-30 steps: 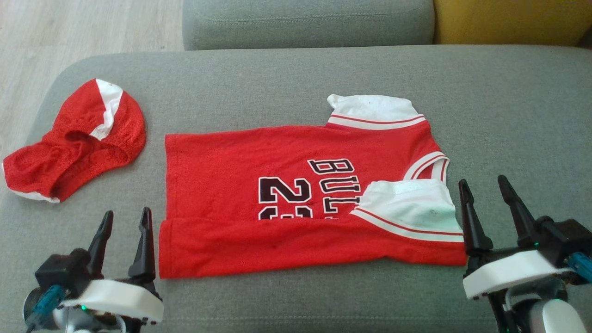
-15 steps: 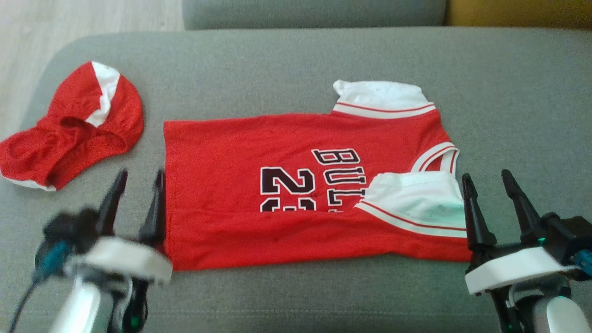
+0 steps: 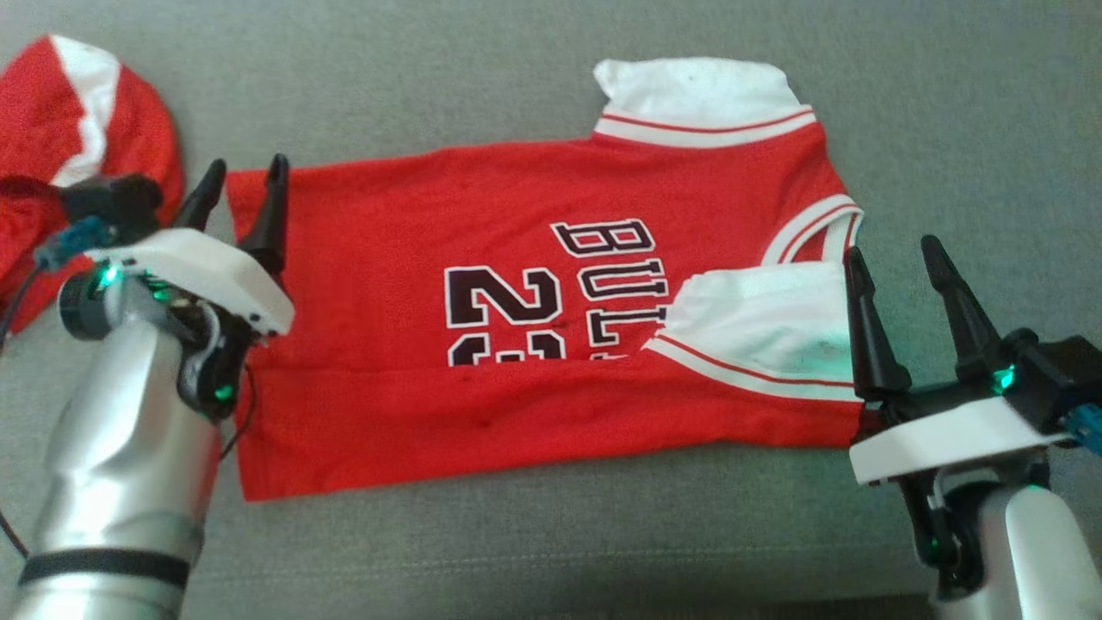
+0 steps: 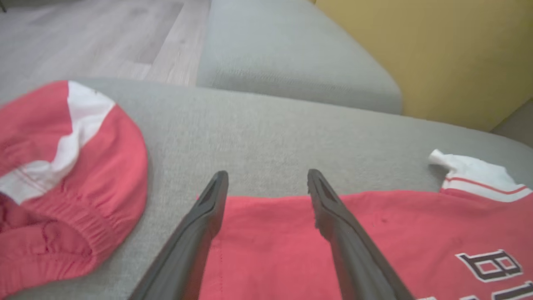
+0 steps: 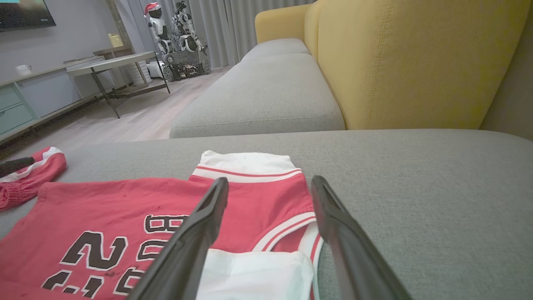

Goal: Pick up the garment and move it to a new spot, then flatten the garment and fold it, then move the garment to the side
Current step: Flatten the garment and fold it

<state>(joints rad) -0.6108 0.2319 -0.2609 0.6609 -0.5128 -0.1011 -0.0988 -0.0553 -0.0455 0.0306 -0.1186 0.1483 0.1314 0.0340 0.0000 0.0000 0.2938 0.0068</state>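
The place is a home living room. In the right wrist view a grey sofa (image 5: 258,104) with a yellow backrest (image 5: 416,62) takes up the middle and right of the frame, and a pale wood floor (image 5: 137,112) lies at the left. At the upper left of that view are a TV (image 5: 25,12) on the wall, a low sideboard (image 5: 41,89), a table (image 5: 112,62), curtains (image 5: 245,21) and two robots (image 5: 175,33).
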